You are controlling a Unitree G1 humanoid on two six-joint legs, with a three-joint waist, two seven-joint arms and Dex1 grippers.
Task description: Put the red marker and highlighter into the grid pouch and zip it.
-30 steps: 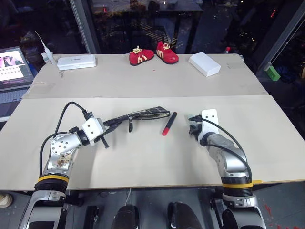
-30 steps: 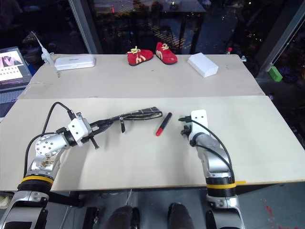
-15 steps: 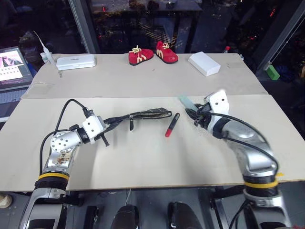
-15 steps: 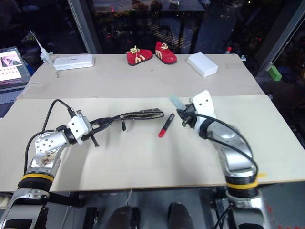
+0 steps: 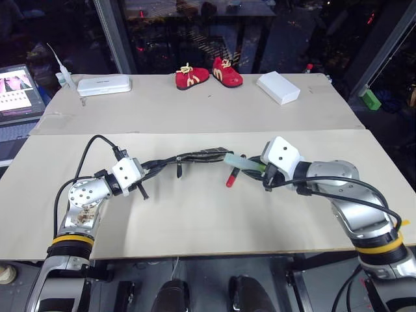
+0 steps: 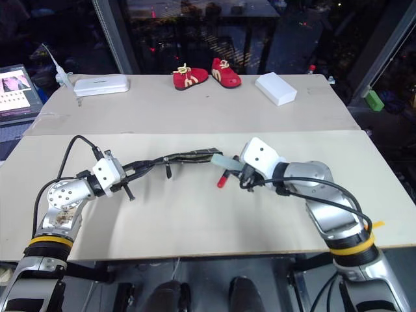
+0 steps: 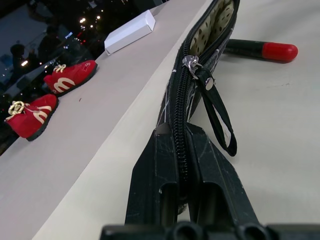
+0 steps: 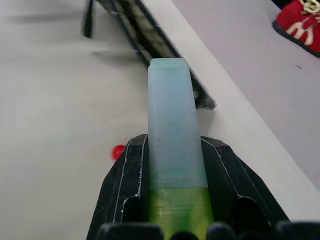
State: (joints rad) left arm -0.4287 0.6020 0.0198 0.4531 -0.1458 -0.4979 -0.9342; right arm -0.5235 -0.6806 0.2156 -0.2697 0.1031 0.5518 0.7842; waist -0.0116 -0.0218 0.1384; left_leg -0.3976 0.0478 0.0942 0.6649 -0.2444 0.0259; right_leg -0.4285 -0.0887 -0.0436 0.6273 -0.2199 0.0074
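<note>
The grid pouch (image 5: 201, 155) is held edge-up just over the table, its zipper partly open and the pale lining showing at the far end (image 7: 215, 20). My left gripper (image 5: 151, 168) is shut on the pouch's near end, with the zipper pull (image 7: 197, 70) dangling just beyond the fingers. My right gripper (image 5: 261, 170) is shut on the highlighter (image 8: 170, 120), gripping near its green end. The pale end points at the pouch's open far end, close above it. The red marker (image 7: 265, 50) lies on the table beside that end, partly hidden under the highlighter in the head views.
On the far board sit a pair of red shoes (image 5: 208, 75), a white box (image 5: 278, 88) and a white case (image 5: 104, 84). A laptop (image 5: 19, 91) stands at the far left. A green block (image 5: 372, 99) lies off the table to the right.
My right gripper has risen from the table with the highlighter, rolled over and swung left to the pouch's open end. The left gripper and the pouch have stayed still.
</note>
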